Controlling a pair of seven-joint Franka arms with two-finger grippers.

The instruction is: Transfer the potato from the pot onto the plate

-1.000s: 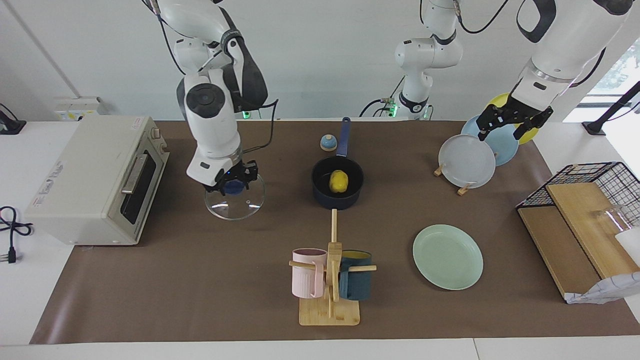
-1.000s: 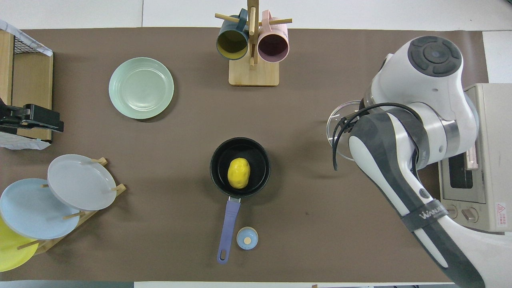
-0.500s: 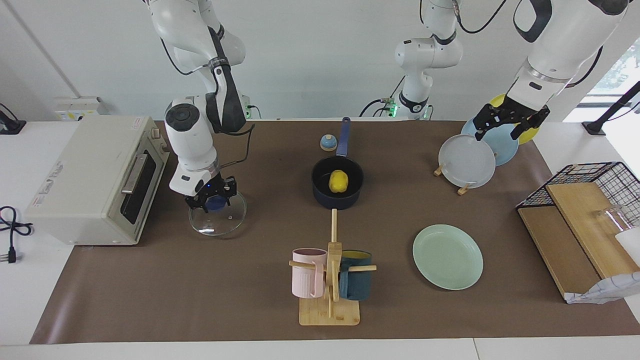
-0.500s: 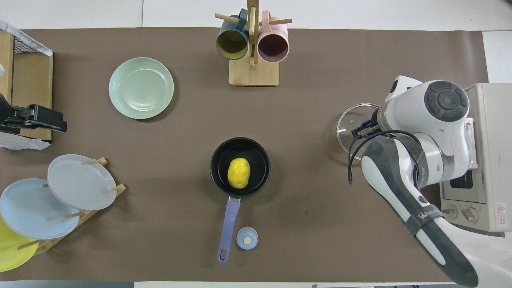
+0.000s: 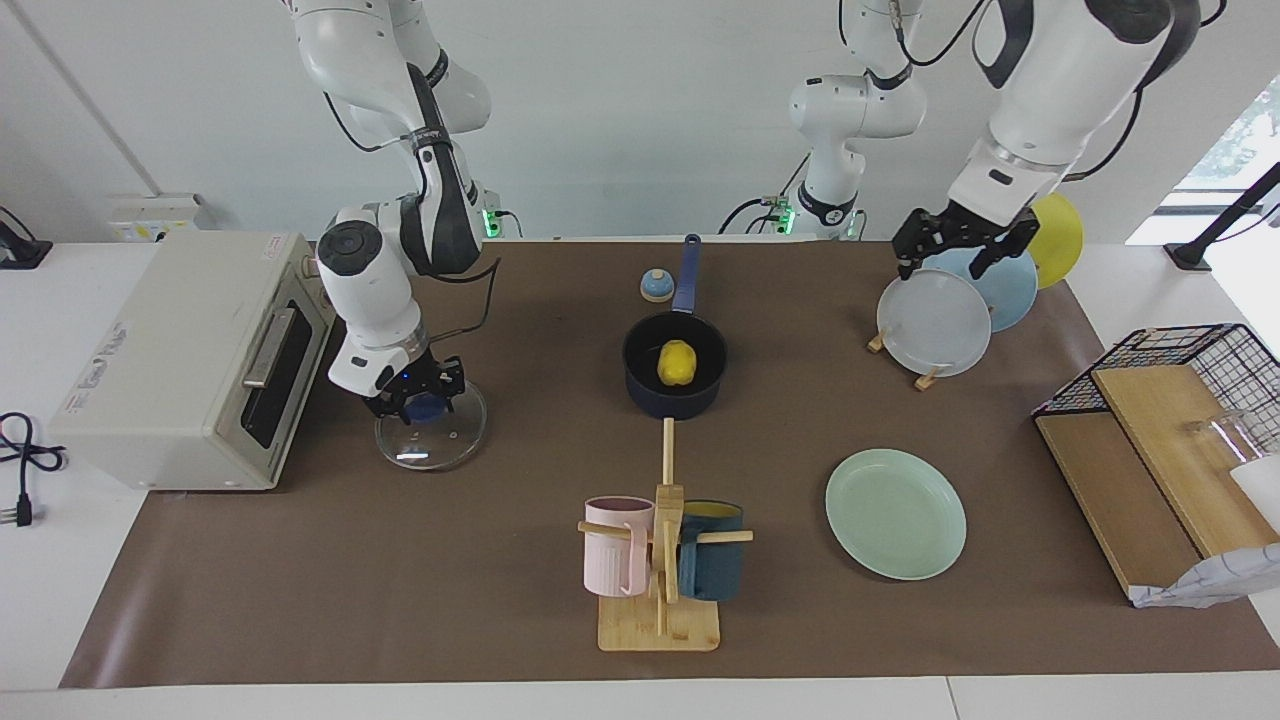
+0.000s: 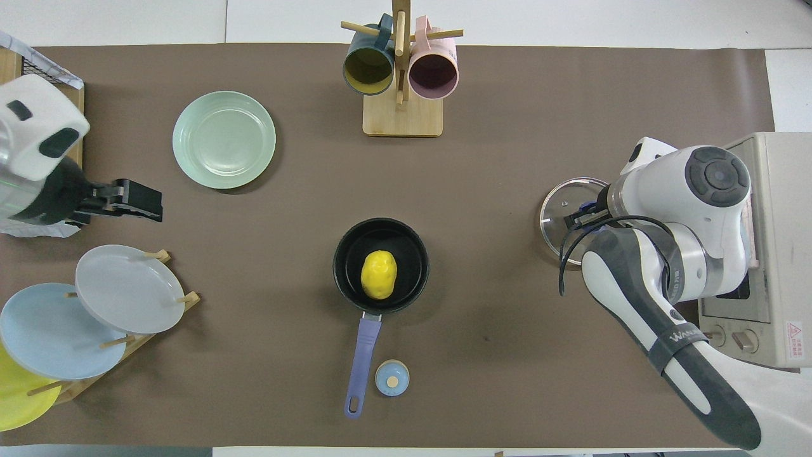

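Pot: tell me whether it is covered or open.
Open. The pot has no lid on it, and the potato shows inside. A glass lid lies by the toaster oven.

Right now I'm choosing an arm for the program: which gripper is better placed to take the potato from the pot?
Likely left. The left gripper hangs free over the plate rack; the right gripper is on the glass lid. The potato sits uncovered in the pot.
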